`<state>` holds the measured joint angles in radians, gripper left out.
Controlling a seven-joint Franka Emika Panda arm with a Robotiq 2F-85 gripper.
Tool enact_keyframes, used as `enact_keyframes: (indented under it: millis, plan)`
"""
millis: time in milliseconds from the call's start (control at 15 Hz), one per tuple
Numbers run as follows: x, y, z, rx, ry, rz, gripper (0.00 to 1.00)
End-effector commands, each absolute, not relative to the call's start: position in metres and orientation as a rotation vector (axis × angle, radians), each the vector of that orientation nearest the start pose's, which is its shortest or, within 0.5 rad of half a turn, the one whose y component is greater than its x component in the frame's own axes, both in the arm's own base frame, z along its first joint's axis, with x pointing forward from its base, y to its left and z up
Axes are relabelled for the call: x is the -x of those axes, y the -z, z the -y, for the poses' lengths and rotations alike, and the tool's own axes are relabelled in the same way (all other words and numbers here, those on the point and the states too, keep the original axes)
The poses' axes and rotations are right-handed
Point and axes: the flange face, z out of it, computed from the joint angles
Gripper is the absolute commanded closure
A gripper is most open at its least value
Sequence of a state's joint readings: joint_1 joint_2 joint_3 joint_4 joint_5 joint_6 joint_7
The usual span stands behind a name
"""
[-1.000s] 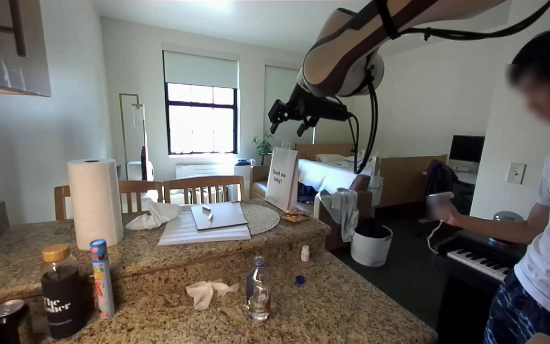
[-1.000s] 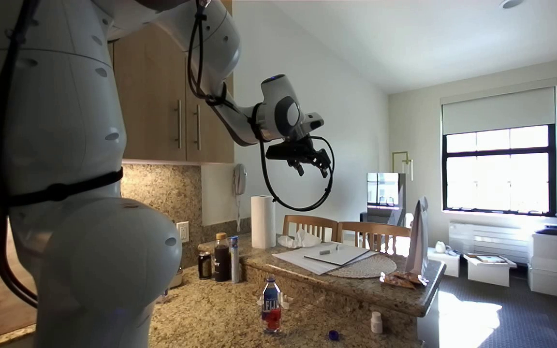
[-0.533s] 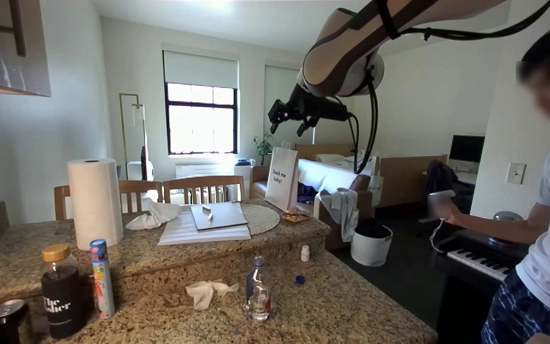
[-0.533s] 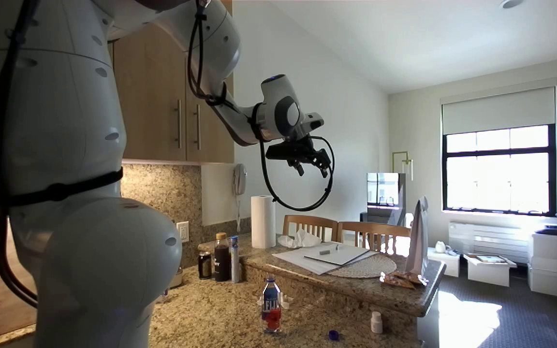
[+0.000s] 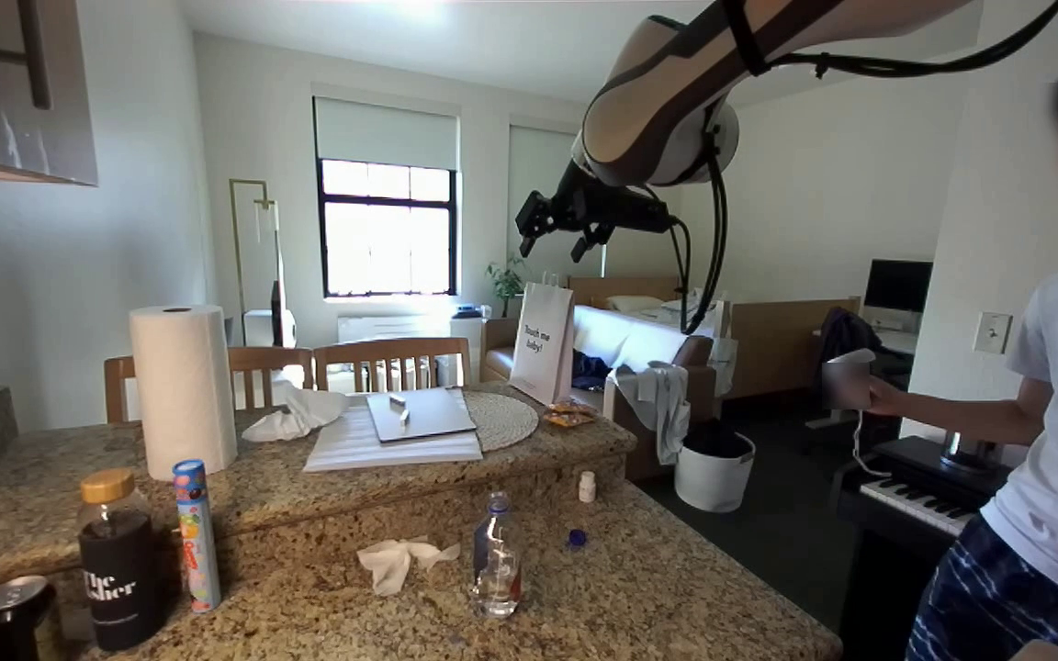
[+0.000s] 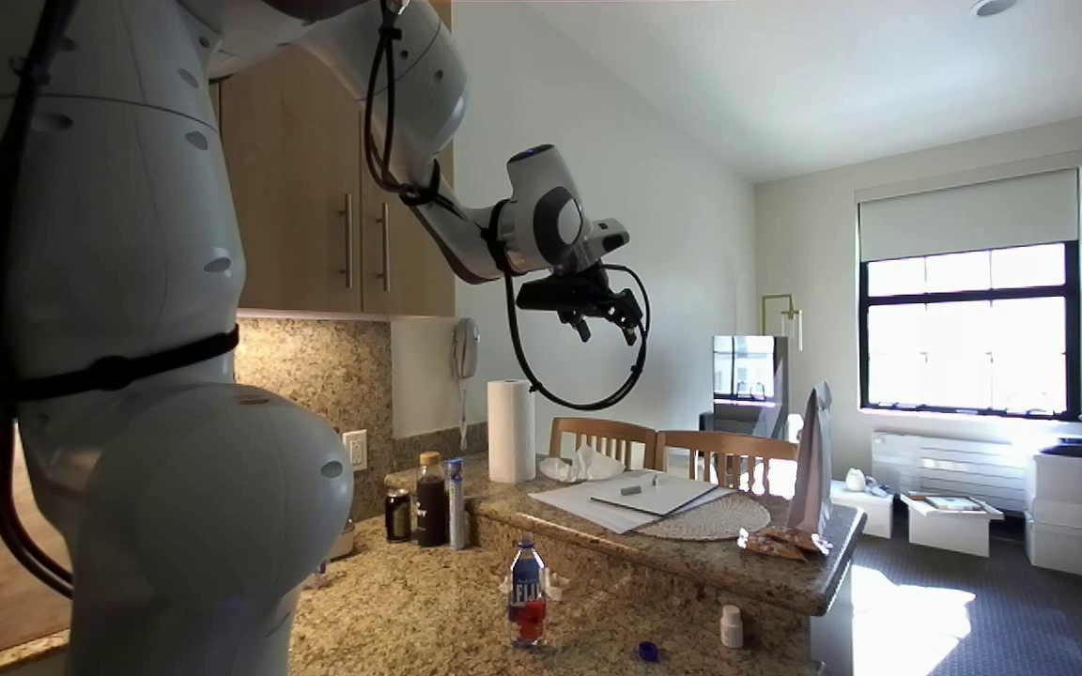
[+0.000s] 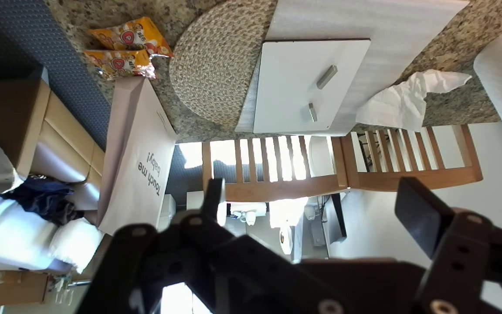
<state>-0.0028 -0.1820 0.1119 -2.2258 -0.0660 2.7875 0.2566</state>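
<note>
Because bag [image 7: 140, 148] stands upright beside mat [image 7: 220, 65], a low sideways sweep could topple it. Gripper [image 5: 551, 251]: higher than mat, jaws apart, nothing held.

A: What do we read on the paper bag [image 5: 540, 344]?
B: "Touch me baby!" in dark print; in the wrist view we see the same words upside down.
A: And on the dark bottle [image 5: 116, 588] with the orange lid [image 5: 107, 485]?
B: We make out "The", pale on black; below it stands a word ending in "sher", whose beginning we cannot read.
A: What about the water bottle [image 6: 528, 601]?
B: In an exterior view we find "FIJI" in white capitals on blue.
A: And the snack packets [image 7: 122, 63], and the slim tube [image 5: 196, 542]?
B: All bear print; we find it too small and blurred to read.
</note>
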Motion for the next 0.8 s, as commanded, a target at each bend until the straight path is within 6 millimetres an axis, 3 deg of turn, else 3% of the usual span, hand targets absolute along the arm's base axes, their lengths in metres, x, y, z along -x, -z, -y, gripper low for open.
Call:
enact_keyframes:
  millis: [0, 200, 267, 333, 400, 467, 600, 733]
  plan:
    - [-0.537, -0.537, -0.064, 2.86, 1.112, -0.126, 0.0]
    - [-0.503, -0.522, -0.138, 2.841, 1.169, -0.086, 0.0]
    - [-0.537, -0.543, -0.121, 2.827, 1.212, -0.088, 0.0]
    - [-0.561, -0.554, -0.071, 2.814, 1.27, -0.072, 0.0]
    - [-0.564, -0.56, -0.073, 2.784, 1.294, -0.066, 0.0]
    - [-0.572, -0.572, -0.059, 2.755, 1.347, -0.08, 0.0]
    - [-0.59, -0.593, -0.012, 2.744, 1.443, -0.084, 0.0]
    - [-0.609, -0.606, 0.011, 2.79, 1.484, 0.034, 0.0]
